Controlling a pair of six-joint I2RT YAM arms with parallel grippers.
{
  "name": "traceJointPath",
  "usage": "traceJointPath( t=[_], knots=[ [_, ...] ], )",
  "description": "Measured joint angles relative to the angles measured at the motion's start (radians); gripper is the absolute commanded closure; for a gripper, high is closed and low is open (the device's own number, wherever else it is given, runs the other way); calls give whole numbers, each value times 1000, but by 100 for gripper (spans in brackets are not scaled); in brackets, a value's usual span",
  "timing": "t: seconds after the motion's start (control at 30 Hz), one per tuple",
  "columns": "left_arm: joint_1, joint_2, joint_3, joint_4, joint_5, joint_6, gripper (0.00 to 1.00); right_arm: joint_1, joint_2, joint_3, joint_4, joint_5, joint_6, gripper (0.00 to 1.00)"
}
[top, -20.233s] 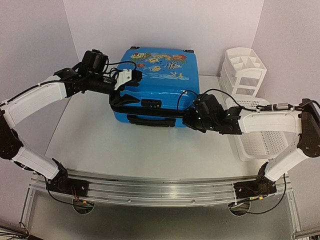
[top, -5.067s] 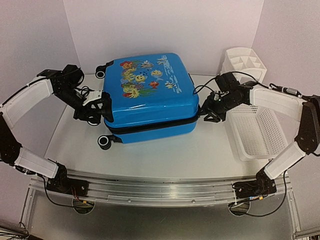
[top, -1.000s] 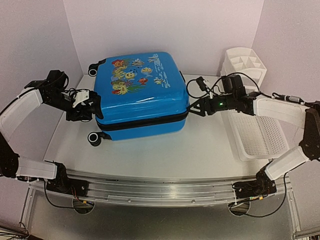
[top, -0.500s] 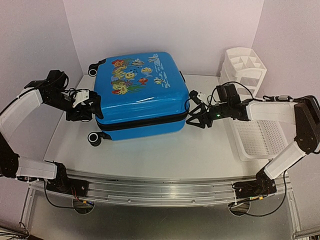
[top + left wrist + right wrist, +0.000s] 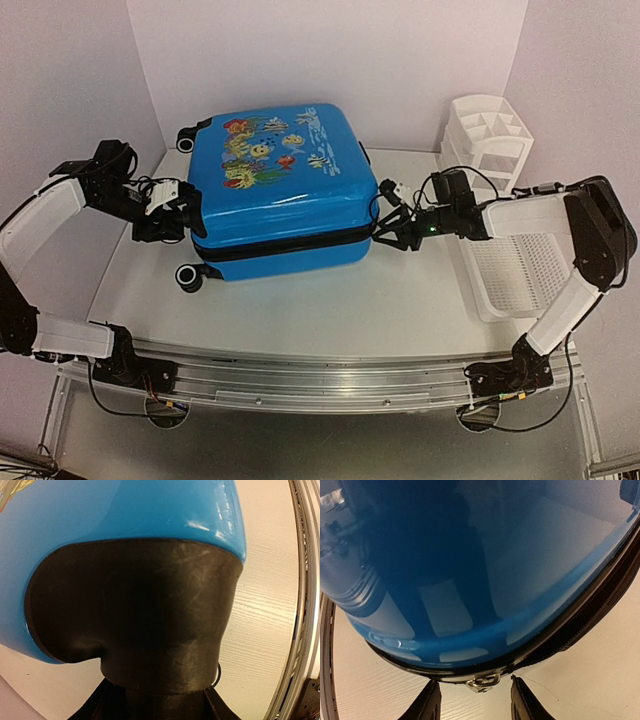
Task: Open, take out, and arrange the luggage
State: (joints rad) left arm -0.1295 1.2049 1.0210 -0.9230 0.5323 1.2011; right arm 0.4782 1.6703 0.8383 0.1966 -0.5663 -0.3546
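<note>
Luggage [image 5: 280, 190]: lies flat in the centre of the surface [image 5: 330, 310], fish-and-coral lid up. The black zip band [image 5: 290, 243] runs along the near side and appears closed as far as we can see. Two wheels show at the left end, one at the near corner [image 5: 188, 277] and one at the far corner [image 5: 186, 133].

Left gripper [image 5: 188, 215]: at centre left of the overhead view, against the luggage's left end between the two wheels. In the left wrist view a black moulding [image 5: 135, 625] on the blue shell fills the frame and narrows down between the finger bases. We read the jaws as part-way closed and clamped on that moulding.

Right gripper [image 5: 383, 228]: right of centre in the overhead view, at the luggage's right end, level with the zip band. In the right wrist view both fingers [image 5: 431, 702] stand apart at the bottom edge. A small metal zip pull [image 5: 482, 682] hangs between them, with a gap on each side. We note the jaws as open, nothing held.

White basket [image 5: 520, 290]: on the surface at the right edge. A white slatted organiser [image 5: 490, 135] stands behind it, upper right.
</note>
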Motion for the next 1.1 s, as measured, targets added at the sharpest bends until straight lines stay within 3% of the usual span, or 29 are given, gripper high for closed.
traceJointPath(
  t=[0.13, 0.37, 0.5, 0.67, 0.9, 1.1],
  knots=[
    [0, 0, 0, 0, 1, 0, 100, -2, 0, 1, 3, -15, 3, 66],
    [0, 2, 0, 4, 6, -2, 100, -6, 0, -2, 17, -54, 42, 90],
    [0, 6, 0, 8, 7, -2, 100, -9, 0, -17, 51, -53, 77, 96],
    [0, 6, 0, 9, 7, -3, 100, -9, 0, -23, 69, -38, 112, 84],
    [0, 6, 0, 13, 8, -6, 100, -11, 0, -39, 117, -11, 135, 82],
    [0, 6, 0, 17, 8, -6, 100, -20, 0, -49, 166, -17, 158, 74]
  ],
)
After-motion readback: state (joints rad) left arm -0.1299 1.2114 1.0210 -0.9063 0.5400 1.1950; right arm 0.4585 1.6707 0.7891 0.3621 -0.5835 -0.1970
